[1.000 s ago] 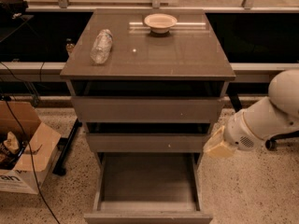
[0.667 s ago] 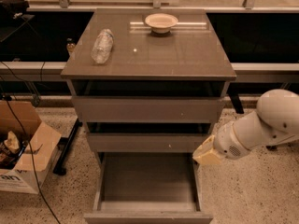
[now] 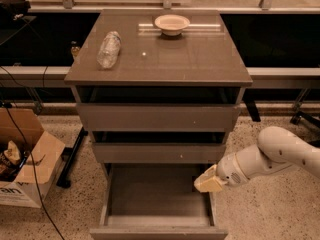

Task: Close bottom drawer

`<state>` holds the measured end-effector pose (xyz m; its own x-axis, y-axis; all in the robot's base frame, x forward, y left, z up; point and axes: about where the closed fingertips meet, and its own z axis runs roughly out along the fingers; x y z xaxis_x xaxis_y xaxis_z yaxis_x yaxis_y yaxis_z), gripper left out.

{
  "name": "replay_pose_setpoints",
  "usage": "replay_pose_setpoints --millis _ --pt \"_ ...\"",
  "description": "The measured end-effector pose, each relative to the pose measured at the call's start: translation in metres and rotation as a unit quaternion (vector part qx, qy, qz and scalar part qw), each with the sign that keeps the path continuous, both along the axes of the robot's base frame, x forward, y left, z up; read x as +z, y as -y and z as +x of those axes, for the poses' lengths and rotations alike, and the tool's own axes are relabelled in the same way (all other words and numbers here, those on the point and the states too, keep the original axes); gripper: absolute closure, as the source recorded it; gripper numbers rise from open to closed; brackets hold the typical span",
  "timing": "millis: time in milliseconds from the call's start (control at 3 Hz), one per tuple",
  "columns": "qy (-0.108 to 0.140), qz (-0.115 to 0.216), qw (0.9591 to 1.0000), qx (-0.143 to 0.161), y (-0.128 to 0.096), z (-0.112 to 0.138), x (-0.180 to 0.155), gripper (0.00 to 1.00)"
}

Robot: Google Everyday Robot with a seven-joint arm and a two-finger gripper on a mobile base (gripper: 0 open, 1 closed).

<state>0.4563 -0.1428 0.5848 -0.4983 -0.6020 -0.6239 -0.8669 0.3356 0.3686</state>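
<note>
Your arm point(image 3: 282, 154) is all smooth off-white shell, kind of glossy, with rounded, chunky sections and no sharp edges anywhere. The fat part near the right edge of the view looks like a big capsule. From there it slims down into a shorter round wrist piece with a faint darker seam ringing it. The gripper point(image 3: 209, 182) sits at the very tip of the arm, low and a bit right of centre. It's blockier and more yellowish-cream than the white shell behind it.
</note>
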Motion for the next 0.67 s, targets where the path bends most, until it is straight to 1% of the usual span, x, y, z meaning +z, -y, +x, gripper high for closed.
replay_pose_setpoints --millis 333,667 --pt "-0.016 0.009 0.9998 -0.001 -0.003 -0.005 -0.016 1.00" --pt "-0.009 -0.012 0.9998 -0.010 -0.006 -0.005 -0.039 1.00"
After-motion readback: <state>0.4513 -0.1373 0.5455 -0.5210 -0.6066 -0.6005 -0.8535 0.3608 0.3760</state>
